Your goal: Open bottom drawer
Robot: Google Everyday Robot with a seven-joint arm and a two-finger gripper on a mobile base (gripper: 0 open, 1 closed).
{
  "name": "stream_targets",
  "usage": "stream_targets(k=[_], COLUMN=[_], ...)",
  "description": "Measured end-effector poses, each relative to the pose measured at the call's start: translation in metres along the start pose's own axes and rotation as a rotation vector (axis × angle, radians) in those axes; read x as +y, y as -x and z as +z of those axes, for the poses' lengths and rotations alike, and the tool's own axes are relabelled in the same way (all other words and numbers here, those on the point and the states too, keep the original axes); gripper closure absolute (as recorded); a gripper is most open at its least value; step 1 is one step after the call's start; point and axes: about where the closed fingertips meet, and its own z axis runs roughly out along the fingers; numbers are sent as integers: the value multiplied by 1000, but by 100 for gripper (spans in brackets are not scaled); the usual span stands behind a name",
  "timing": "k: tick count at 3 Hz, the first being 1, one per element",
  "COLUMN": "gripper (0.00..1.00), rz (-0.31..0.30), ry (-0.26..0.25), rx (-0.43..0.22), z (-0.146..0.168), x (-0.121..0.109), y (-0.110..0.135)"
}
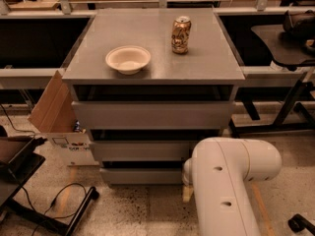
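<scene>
The bottom drawer (142, 176) sits low at the frame's centre, its front running left to right. The hand (187, 192) hangs at its right end, just below, mostly hidden behind the white arm (226, 181); whether it is apart or together, I cannot tell.

The robot's arm (224, 191) fills the lower right of the view. It is a thick white link rising from the bottom edge and capped by a broad rounded elbow (258, 159) at its upper right. A smaller rounded wrist joint (187, 170) juts from the link's left side. Just beneath it hangs what seems to be the gripper (187, 192), low in the view. Only a pale tan tip shows, pointing downward, and the rest is hidden by the arm.
</scene>
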Motion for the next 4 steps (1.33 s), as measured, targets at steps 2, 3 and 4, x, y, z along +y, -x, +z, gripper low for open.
stream_targets(k=[2,3,4], gripper=[0,17,41], rz=[27,47,68], ry=[-1,27,61], rx=[20,33,42], z=[15,25,33], x=[-8,-8,-7], y=[4,9,12])
